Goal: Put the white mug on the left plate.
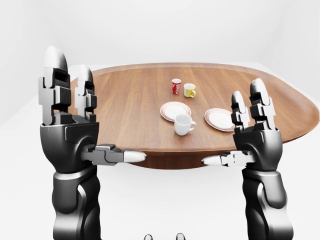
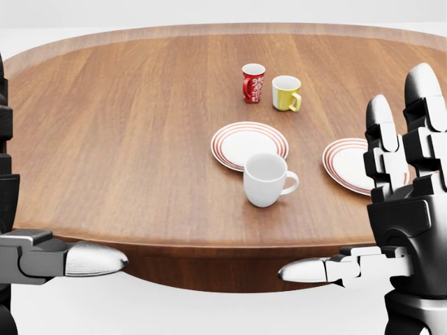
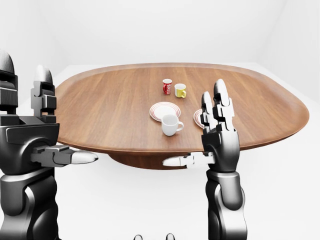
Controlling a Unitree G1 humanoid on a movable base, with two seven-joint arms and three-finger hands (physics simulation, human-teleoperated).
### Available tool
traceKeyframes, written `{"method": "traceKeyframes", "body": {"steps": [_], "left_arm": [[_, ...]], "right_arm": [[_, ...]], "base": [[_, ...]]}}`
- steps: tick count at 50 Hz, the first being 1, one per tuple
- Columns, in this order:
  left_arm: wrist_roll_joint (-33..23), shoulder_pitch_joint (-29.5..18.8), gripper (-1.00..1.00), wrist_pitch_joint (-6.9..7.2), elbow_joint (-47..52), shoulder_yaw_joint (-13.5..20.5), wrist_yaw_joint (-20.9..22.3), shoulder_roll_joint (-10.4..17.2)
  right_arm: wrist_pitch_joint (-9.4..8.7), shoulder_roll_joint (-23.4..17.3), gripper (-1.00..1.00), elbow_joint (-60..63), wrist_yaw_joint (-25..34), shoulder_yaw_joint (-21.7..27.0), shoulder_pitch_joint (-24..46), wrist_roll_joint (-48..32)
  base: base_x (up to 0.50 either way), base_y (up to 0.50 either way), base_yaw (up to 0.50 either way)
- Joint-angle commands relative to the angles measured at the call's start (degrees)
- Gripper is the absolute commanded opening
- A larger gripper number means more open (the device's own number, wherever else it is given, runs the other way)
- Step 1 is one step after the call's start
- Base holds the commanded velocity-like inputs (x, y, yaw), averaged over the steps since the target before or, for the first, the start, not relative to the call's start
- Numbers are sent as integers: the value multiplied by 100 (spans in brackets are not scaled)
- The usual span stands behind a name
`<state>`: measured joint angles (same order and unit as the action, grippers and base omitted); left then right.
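Note:
The white mug [image 2: 265,179] stands upright on the wooden table [image 2: 126,139], its handle to the right, just below the left plate [image 2: 241,142] and overlapping its lower rim in the head view. The left plate is white with red rings. A matching right plate [image 2: 346,162] lies to its right, partly hidden by my right hand. My left hand [image 1: 75,120] is raised, open and empty, at the table's near left edge. My right hand [image 1: 250,130] is raised, open and empty, at the near right edge.
A red patterned cup [image 2: 253,82] and a yellow mug [image 2: 286,93] stand above the plates in the head view. The oval table has a raised rim and a dark base under it. White floor and walls surround it.

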<state>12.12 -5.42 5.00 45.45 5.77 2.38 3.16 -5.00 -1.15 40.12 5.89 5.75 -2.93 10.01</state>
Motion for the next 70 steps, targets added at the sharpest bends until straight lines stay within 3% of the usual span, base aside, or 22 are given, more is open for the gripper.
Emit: {"method": "traceKeyframes", "body": {"steps": [1,8,70], "left_arm": [[-7,20,100,0,32,-27,34,-23],[-64,47,100,0,-10,-62,61,-29],[-47,93,100,0,133,-78,84,-48]], "right_arm": [[0,6,100,-2,-41,25,-44,12],[0,45,100,77,49,38,-170,198],[0,11,100,201,343,-127,-272,-49]], "base": [[0,0,0],[0,0,0],[50,0,0]]}}
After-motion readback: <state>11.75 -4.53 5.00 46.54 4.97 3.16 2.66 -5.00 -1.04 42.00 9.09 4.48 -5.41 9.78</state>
